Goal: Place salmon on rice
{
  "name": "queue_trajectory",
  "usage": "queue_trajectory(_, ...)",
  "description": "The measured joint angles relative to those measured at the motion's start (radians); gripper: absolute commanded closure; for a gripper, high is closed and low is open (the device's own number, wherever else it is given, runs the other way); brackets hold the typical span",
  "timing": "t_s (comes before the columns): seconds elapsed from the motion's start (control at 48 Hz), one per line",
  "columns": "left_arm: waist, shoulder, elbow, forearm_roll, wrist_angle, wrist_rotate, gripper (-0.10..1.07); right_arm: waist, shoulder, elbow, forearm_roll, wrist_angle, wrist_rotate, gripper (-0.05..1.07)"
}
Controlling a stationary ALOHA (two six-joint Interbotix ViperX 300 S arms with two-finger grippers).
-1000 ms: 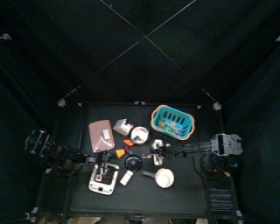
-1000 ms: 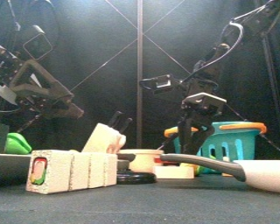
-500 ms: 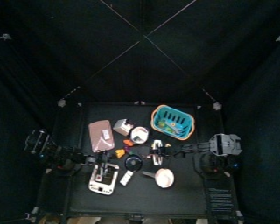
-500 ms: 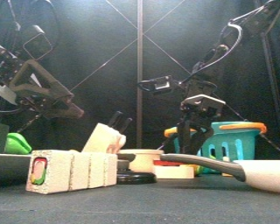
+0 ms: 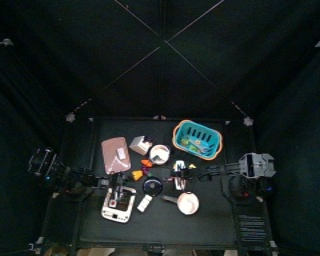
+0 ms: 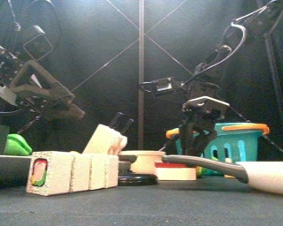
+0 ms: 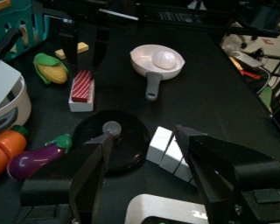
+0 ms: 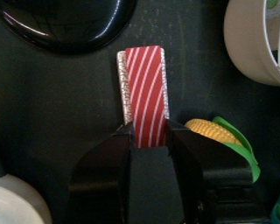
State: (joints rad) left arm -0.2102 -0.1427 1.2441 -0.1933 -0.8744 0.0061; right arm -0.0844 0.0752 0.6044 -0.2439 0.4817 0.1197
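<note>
The salmon (image 8: 145, 83) is a red strip with white stripes, lying flat on a pale rice block (image 8: 122, 87) on the black table. It also shows in the left wrist view (image 7: 83, 87) and low in the front view (image 6: 177, 170). My right gripper (image 8: 149, 144) hangs straight over the near end of the salmon, jaws apart on either side of it; in the front view (image 6: 203, 146) the fingertips stand just above it. My left gripper (image 7: 160, 166) is open and empty, held above the table's left side.
A black pan (image 7: 113, 140) and white blocks (image 7: 171, 149) lie ahead of the left gripper. A white pan (image 7: 154, 59), corn (image 8: 213, 131), a carrot (image 7: 4, 144), an eggplant (image 7: 38, 160) and a teal basket (image 5: 196, 135) crowd the table.
The right gripper has sunk very slightly over the salmon. The left arm has not moved.
</note>
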Motion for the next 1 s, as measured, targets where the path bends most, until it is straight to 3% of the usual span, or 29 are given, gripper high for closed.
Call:
queue_trajectory(0.354, -0.002, 0.0, 0.0, 0.002, 0.002, 0.0, 0.04, -0.003, 0.008, -0.008, -0.008, 0.005, 0.0, 0.51)
queue_trajectory(0.75, -0.002, 0.002, 0.0, 0.0, 0.012, 0.0, 0.04, -0.003, 0.009, -0.012, -0.005, 0.017, 0.0, 0.26)
queue_trajectory(1.0, -0.002, 0.0, 0.0, 0.002, 0.012, 0.0, 0.04, -0.003, 0.009, -0.038, -0.006, 0.041, 0.0, 0.24)
